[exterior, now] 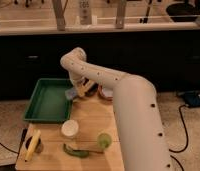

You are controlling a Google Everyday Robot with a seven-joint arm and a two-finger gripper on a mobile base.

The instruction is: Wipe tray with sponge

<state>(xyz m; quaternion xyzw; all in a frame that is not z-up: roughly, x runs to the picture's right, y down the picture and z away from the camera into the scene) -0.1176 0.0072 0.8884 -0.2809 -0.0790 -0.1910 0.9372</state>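
Starting at the left, the green tray (45, 103) lies on the far left part of the wooden table (93, 121). Its floor is bare, and I can't make out any dirt or wet streaks on it, so I can't say whether any of it has been wiped. At its right rim is the sponge (70, 94), a small pale blue pad. Just beside that is my gripper (75, 93), reaching in over the rim from the right. My jaws are closed all the way, and the sponge sits right at their tip, so I judge I have it pinched. It looks to be at the rim rather than down on the tray floor. By my reckoning the pickup is done and the wiping itself is all or mostly left: lower the pad, then sweep it across the floor toward the far left wall.

Nothing sits in the tray to block a stroke. On the near edge of the table, from the left, are a banana (32, 144), a white cup (69, 128), a long green vegetable (75, 150) and a round green thing (104, 140), all well clear of my path. The reddish bowls (106, 92) are close on my right, near my wrist, and I could nudge them when I swing back.
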